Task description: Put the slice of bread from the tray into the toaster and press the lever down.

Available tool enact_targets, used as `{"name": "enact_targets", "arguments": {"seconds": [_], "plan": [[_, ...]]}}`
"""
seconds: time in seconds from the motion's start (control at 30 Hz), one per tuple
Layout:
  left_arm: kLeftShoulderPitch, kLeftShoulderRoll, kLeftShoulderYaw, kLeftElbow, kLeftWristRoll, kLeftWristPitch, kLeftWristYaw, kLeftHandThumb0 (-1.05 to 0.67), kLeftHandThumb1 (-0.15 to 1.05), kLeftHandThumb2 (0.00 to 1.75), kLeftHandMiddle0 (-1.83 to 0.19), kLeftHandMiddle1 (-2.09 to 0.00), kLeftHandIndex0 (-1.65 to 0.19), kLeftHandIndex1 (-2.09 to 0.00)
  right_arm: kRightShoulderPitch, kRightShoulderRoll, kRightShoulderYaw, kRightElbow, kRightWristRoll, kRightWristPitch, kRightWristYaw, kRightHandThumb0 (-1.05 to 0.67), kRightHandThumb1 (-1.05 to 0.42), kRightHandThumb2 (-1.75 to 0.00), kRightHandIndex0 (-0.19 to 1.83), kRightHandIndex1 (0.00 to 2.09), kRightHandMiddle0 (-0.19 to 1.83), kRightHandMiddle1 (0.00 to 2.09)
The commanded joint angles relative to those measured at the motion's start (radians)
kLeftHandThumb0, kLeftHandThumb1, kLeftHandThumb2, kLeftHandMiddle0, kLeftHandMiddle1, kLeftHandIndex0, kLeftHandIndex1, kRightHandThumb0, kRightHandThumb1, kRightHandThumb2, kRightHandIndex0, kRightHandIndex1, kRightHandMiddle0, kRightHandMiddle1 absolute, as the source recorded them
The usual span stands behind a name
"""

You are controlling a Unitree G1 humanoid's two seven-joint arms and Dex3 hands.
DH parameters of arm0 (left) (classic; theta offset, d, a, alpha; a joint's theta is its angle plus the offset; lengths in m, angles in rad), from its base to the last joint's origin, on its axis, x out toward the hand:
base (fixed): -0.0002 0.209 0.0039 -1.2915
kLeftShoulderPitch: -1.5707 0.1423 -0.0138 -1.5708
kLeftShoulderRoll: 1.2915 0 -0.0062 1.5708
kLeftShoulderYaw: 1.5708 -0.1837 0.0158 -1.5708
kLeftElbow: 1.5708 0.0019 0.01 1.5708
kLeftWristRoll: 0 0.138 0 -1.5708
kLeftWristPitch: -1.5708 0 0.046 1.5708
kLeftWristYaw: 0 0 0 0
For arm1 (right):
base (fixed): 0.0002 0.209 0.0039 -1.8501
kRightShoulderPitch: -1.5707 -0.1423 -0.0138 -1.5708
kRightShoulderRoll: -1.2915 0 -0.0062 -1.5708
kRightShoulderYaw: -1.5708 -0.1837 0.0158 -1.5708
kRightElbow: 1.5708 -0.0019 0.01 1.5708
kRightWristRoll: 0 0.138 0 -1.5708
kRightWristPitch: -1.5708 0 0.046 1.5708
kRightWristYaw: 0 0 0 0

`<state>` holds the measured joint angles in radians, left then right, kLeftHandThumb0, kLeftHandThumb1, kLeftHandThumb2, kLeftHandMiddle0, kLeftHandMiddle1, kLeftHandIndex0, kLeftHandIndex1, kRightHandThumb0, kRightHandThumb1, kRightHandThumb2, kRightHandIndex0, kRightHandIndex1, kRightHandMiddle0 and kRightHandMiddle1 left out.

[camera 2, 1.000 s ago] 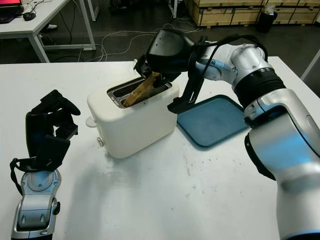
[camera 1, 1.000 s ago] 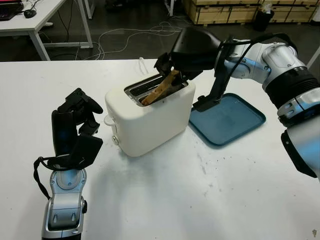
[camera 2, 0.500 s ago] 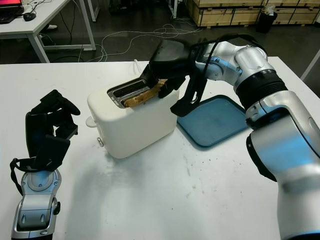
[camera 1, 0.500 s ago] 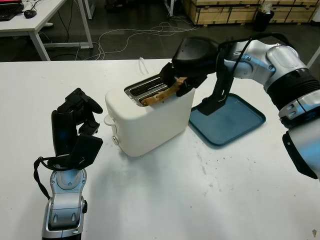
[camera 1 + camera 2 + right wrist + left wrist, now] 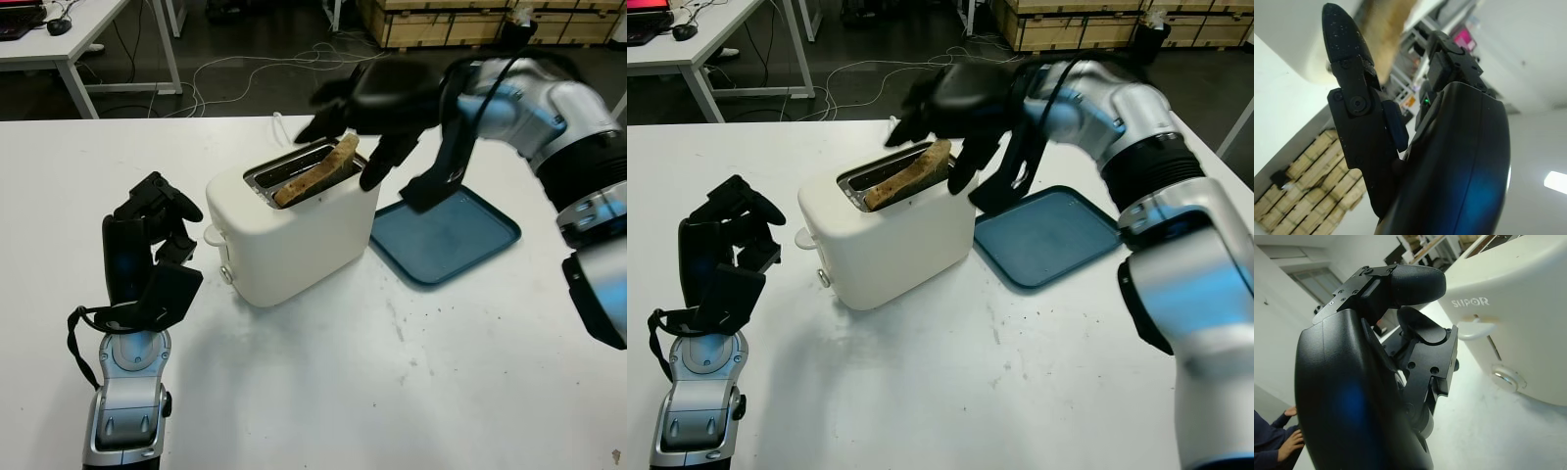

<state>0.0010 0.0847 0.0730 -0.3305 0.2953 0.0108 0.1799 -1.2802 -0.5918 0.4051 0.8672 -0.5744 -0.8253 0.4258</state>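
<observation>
The white toaster (image 5: pixel 294 235) stands mid-table, its side lever (image 5: pixel 212 235) up; the left wrist view shows that lever (image 5: pixel 1476 328) close by. A slice of bread (image 5: pixel 318 171) leans in the top slot, one end sticking out above the rim. My right hand (image 5: pixel 345 147) hovers open just above the toaster, off the bread. In the right wrist view a black finger (image 5: pixel 1352 83) reaches past the blurred bread (image 5: pixel 1386 29). The blue tray (image 5: pixel 451 235), to the right of the toaster, holds nothing. My left hand (image 5: pixel 147 245) is parked left of the toaster, fingers curled.
The white table (image 5: pixel 392 392) has open surface in front of the toaster. Cables, another desk and wooden crates lie on the floor beyond the far edge. A person's hand (image 5: pixel 1290 440) shows in the left wrist view.
My right hand let go of the bread and lifted away from it. The slice now leans in the slot by itself. The left hand has not moved.
</observation>
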Motion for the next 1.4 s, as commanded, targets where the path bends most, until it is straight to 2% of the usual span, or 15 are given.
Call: {"name": "enact_targets", "arguments": {"seconds": [0.0, 0.1, 0.17, 0.27, 0.37, 0.47, 0.57, 0.67, 0.73, 0.8, 0.87, 0.97, 1.07, 1.27, 1.37], "plan": [[-0.013, 0.002, 0.000, 0.008, 0.005, -0.018, 0.008, -0.05, 0.85, 1.08, -1.10, -1.75, -0.71, -1.75, 0.041, -0.011, -0.058, -0.008, 0.050, -0.001, -0.068, -0.76, -0.87, -0.01, 0.12, 0.11, 0.24, 0.04], [-0.012, 0.002, 0.000, 0.007, 0.001, -0.017, 0.005, -0.04, 0.84, 1.09, -1.11, -1.75, -0.72, -1.75, 0.107, -0.004, -0.123, 0.011, 0.068, -0.012, -0.220, -0.66, -0.91, -0.07, 0.23, 0.21, 0.33, 0.07], [-0.012, 0.001, 0.000, 0.006, 0.001, -0.010, 0.004, -0.05, 0.85, 1.08, -1.10, -1.75, -0.71, -1.75, 0.159, 0.014, -0.167, 0.031, 0.090, -0.007, -0.317, -0.63, -0.92, -0.13, 0.28, 0.37, 0.43, 0.07], [-0.014, 0.004, 0.001, 0.006, 0.001, -0.010, 0.001, -0.05, 0.85, 1.08, -1.09, -1.75, -0.70, -1.75, 0.242, 0.067, -0.253, 0.076, 0.188, -0.006, -0.404, -0.54, -0.92, -0.10, 0.38, 0.59, 0.60, 0.09], [-0.014, 0.008, 0.001, 0.004, 0.006, -0.010, 0.000, -0.04, 0.85, 1.07, -1.08, -1.75, -0.70, -1.75, 0.358, 0.136, -0.356, 0.086, 0.352, 0.040, -0.397, -0.44, -0.92, -0.06, 0.62, 0.64, 0.79, 0.12], [-0.018, 0.013, 0.003, 0.005, 0.005, -0.013, 0.000, -0.03, 0.85, 1.07, -1.09, -1.75, -0.70, -1.75, 0.491, 0.199, -0.442, 0.016, 0.527, 0.099, -0.329, -0.28, -0.92, -0.19, 0.81, 0.69, 0.89, 0.10], [-0.025, 0.017, 0.004, 0.001, 0.009, -0.001, -0.001, -0.04, 0.85, 1.06, -1.08, -1.75, -0.70, -1.75, 0.650, 0.267, -0.507, -0.083, 0.662, 0.148, -0.294, -0.29, -0.92, -0.24, 0.87, 0.85, 0.99, 0.12], [-0.033, 0.029, 0.003, 0.004, 0.017, -0.004, -0.004, -0.03, 0.85, 1.06, -1.08, -1.75, -0.70, -1.75, 0.807, 0.318, -0.537, -0.239, 0.691, 0.217, -0.335, -0.34, -0.92, -0.30, 0.83, 1.05, 1.05, 0.16], [-0.036, 0.039, 0.002, 0.004, 0.026, -0.002, -0.010, -0.03, 0.84, 1.06, -1.08, -1.75, -0.71, -1.75, 0.897, 0.350, -0.548, -0.335, 0.692, 0.250, -0.364, -0.33, -0.92, -0.34, 0.77, 1.26, 1.01, 0.35], [-0.039, 0.047, 0.004, 0.000, 0.024, 0.006, -0.019, -0.03, 0.84, 1.06, -1.09, -1.75, -0.72, -1.75, 0.977, 0.386, -0.555, -0.435, 0.684, 0.301, -0.401, -0.37, -0.92, -0.34, 0.78, 1.45, 0.84, 0.88], [-0.043, 0.053, 0.008, -0.005, 0.010, 0.011, -0.032, -0.02, 0.83, 1.06, -1.10, -1.75, -0.72, -1.75, 1.041, 0.417, -0.558, -0.511, 0.668, 0.333, -0.438, -0.38, -0.92, -0.37, 0.86, 1.61, 0.80, 1.17], [-0.046, 0.071, 0.015, -0.018, 0.004, 0.018, -0.058, -0.01, 0.81, 1.08, -1.11, -1.75, -0.74, -1.75, 1.099, 0.443, -0.557, -0.573, 0.641, 0.363, -0.474, -0.37, -0.92, -0.42, 0.90, 1.73, 0.71, 1.48], [-0.049, 0.092, 0.017, -0.040, 0.022, 0.033, -0.078, 0.02, 0.78, 1.09, -1.09, -1.75, -0.74, -1.75, 1.132, 0.444, -0.552, -0.626, 0.593, 0.394, -0.501, -0.38, -0.92, -0.43, 0.89, 1.74, 0.66, 1.57], [-0.041, 0.167, 0.008, -0.095, 0.088, 0.081, -0.145, 0.04, 0.69, 1.13, -1.09, -1.75, -0.72, -1.75, 1.149, 0.430, -0.560, -0.683, 0.587, 0.400, -0.487, -0.43, -0.92, -0.43, 0.81, 1.75, 0.61, 1.56], [-0.033, 0.204, 0.011, -0.134, 0.091, 0.115, -0.205, 0.02, 0.65, 1.11, -1.11, -1.75, -0.67, -1.63, 1.132, 0.407, -0.566, -0.706, 0.584, 0.425, -0.474, -0.44, -0.92, -0.43, 0.84, 1.75, 0.66, 1.53]]}}
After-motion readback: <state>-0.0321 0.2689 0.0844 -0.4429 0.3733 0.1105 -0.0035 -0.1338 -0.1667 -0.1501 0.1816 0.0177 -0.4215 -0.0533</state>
